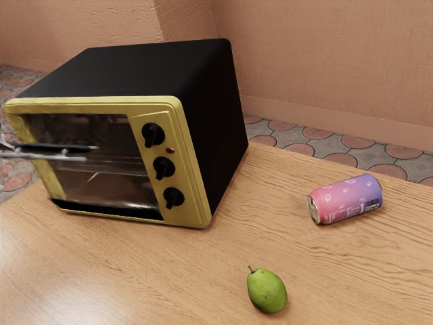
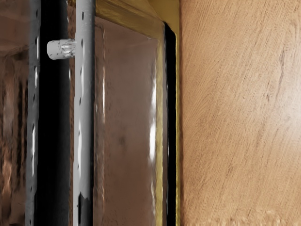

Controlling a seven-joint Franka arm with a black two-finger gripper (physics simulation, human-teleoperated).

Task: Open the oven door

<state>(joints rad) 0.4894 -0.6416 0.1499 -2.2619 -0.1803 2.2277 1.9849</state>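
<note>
Toaster oven (image 1: 162, 74): black housing with a yellow front, set on the wooden table (image 1: 203, 271) toward the exterior view's left.
Glass door (image 1: 101, 186): at the oven's front, seemingly ajar and tipped outward from its lower edge; reflections make the angle hard to judge.
Handle bar (image 2: 83, 132): slim and metallic, standing off the door on a short post (image 2: 60, 49); the wrist view has it close ahead, running alongside the door's dark edge.
Gripper: I cannot tell whether it is spread, pressed together or pinching the bar.
Door's feel: probably light, stiff and hinged low; the pane is likely fragile, the smooth bar a little slippery.
Where to hold: the bar, away from the post; a hold on the glass would be poor.
Step in hand: likely swinging the door farther; partway done, by my judgement.
Next pull: outward and down in an arc about the hinge; a straight tug could slip off or drag the light oven.
Knobs (image 1: 164, 167): three, black, stacked beside the door; nothing to turn for this.
Soda can (image 1: 345, 198) and green fruit (image 1: 266, 290): both lying well apart from the oven; neither matters here.
</note>
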